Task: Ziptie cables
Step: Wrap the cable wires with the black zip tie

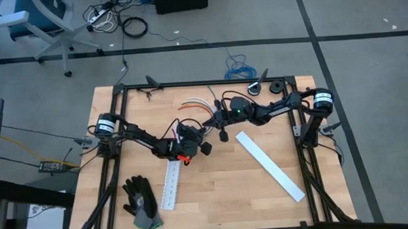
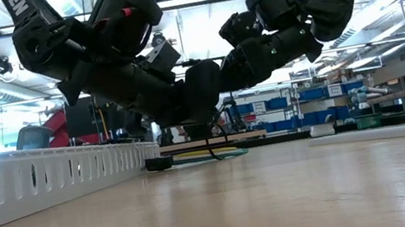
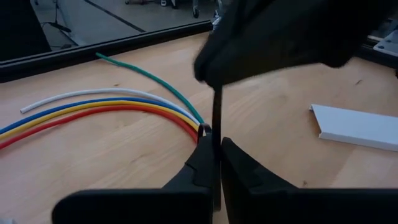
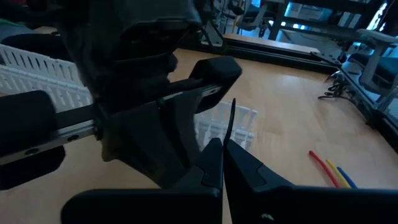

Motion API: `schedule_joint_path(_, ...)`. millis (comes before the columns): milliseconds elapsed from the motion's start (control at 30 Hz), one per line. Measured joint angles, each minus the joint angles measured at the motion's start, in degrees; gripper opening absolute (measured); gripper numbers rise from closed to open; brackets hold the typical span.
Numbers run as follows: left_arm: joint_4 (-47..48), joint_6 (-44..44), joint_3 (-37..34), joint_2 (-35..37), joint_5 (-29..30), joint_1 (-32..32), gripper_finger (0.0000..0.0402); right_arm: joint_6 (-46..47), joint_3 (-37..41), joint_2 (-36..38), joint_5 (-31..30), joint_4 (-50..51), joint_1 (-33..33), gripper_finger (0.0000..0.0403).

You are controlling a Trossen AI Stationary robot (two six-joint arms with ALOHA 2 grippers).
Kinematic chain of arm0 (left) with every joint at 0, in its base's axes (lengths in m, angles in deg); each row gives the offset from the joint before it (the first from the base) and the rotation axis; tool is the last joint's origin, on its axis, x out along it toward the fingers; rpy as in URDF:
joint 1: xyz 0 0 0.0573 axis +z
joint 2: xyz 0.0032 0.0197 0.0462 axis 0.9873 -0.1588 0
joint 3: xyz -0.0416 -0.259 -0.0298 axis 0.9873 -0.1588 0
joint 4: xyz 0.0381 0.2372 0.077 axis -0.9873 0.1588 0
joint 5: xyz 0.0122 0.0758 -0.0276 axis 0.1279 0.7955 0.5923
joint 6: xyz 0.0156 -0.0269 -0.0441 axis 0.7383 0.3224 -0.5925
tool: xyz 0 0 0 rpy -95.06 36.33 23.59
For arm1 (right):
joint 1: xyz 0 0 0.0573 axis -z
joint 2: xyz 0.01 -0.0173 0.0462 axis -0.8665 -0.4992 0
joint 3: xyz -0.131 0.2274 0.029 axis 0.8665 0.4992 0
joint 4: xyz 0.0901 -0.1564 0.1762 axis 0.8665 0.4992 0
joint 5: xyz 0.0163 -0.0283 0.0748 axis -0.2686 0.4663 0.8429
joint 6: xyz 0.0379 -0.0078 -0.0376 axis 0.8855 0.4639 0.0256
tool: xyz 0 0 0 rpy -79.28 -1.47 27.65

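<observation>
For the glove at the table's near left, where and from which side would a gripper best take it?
Grip the glove at its grey cuff end, coming straight down from above. It lies flat and limp with the fingers splayed toward the table's back; the cuff looks like the bulkiest part to pinch, probably.

The high view looks straight down on the whole table (image 1: 213,189); the low view skims its surface level (very near). Both wrist views look closely forward, sharing the ziptie (image 3: 216,118).
</observation>
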State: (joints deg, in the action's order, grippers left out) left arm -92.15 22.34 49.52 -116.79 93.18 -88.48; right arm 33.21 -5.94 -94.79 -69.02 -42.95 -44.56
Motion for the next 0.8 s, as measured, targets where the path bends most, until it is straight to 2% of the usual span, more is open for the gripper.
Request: schedule_joint_path(800, 3.13, -0.63, 0.0, 0.02, -2.0, 0.04, 0.0014, 3.41, 0.04, 10.94, 0.05, -0.58, 8.61, 0.0)
